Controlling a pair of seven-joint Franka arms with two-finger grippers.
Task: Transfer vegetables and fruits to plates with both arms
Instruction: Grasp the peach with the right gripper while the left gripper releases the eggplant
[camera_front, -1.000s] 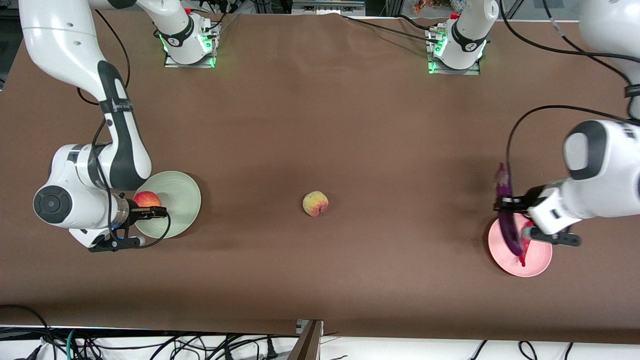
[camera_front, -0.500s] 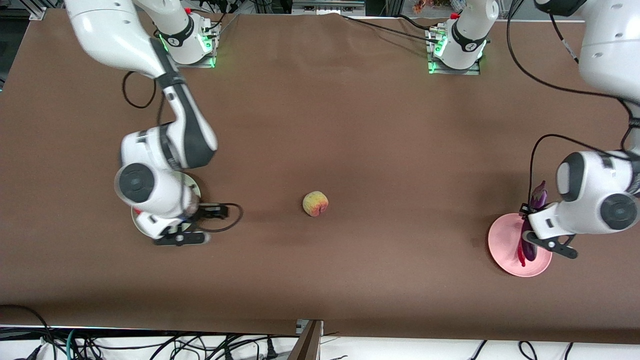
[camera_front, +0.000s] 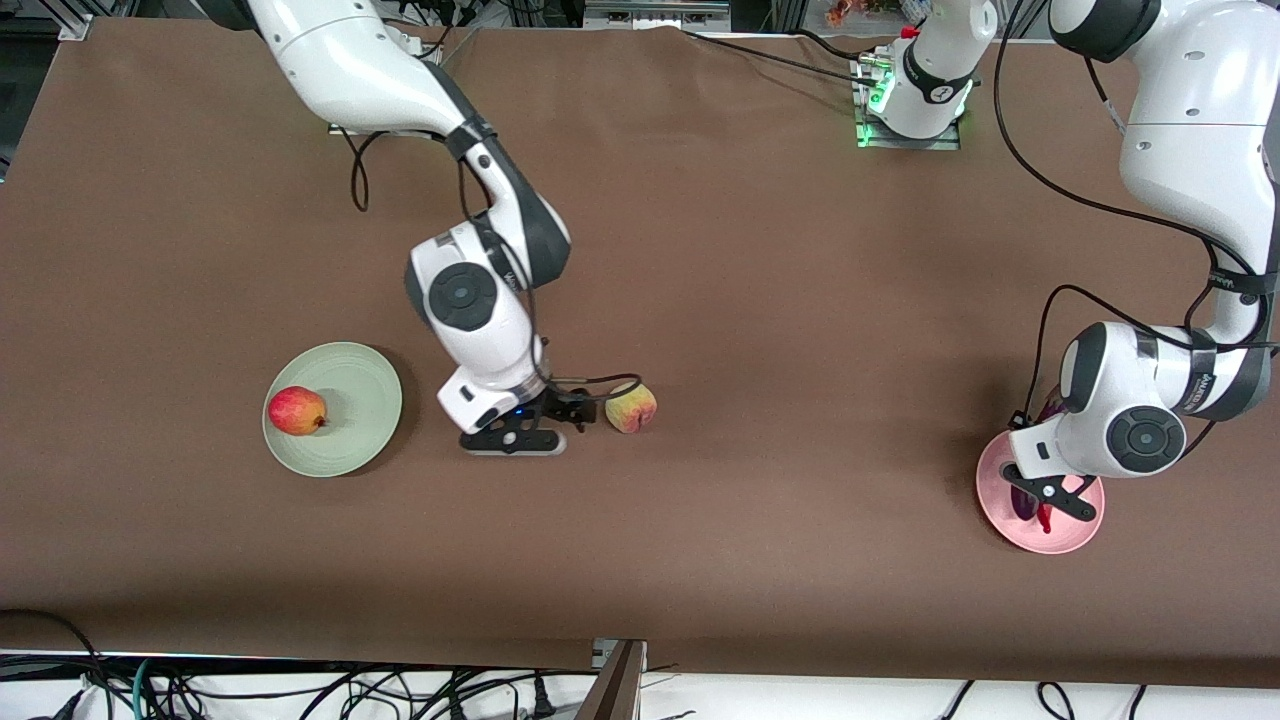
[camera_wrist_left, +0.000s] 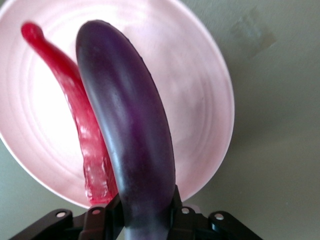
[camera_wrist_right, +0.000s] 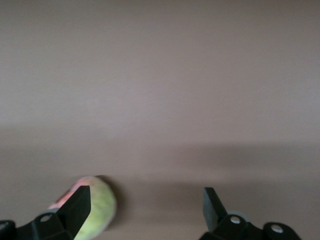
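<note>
Left wrist view: left claw (camera_wrist_left: 145, 212) grips eggplant (camera_wrist_left: 130, 135) over pink plate (camera_wrist_left: 210, 95); right claw (camera_wrist_right: 145, 205), open, seemingly beside peach (camera_wrist_right: 97, 205).

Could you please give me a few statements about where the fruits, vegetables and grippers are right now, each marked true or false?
1. The red apple lies on the green plate. True.
2. The peach is on the pink plate. False: it sits on the bare table.
3. The left gripper holds the eggplant over the pink plate. True.
4. The right gripper is shut on the peach. False: it is open beside it.
5. The chili pepper lies on the pink plate. True.
</note>
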